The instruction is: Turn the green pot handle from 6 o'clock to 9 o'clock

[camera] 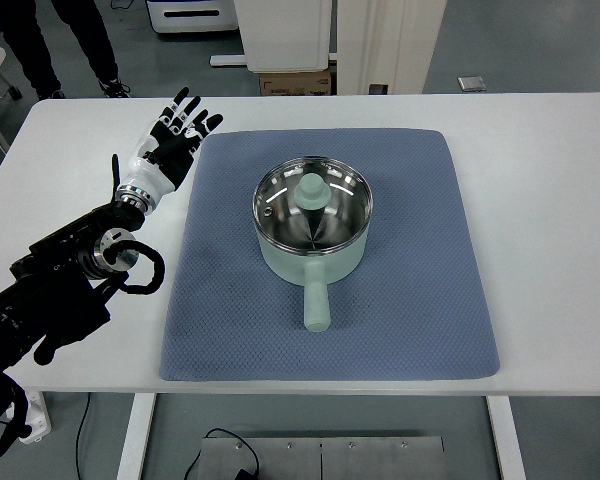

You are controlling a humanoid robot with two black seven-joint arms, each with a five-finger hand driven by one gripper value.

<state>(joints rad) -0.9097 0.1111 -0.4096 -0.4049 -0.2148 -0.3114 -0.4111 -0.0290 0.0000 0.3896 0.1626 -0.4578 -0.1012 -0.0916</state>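
A pale green pot (313, 222) with a glass lid and green knob (312, 188) sits in the middle of a blue mat (420, 250). Its green handle (316, 303) points straight toward the near edge of the table. My left hand (175, 132) hovers at the mat's far left corner, well left of the pot, with its fingers spread and holding nothing. Its black arm (60, 290) comes in from the lower left. The right arm does not show.
The mat lies on a white table (540, 180). A person's dark legs (60, 40) stand beyond the far left corner of the table. White furniture bases (290, 30) stand behind the table.
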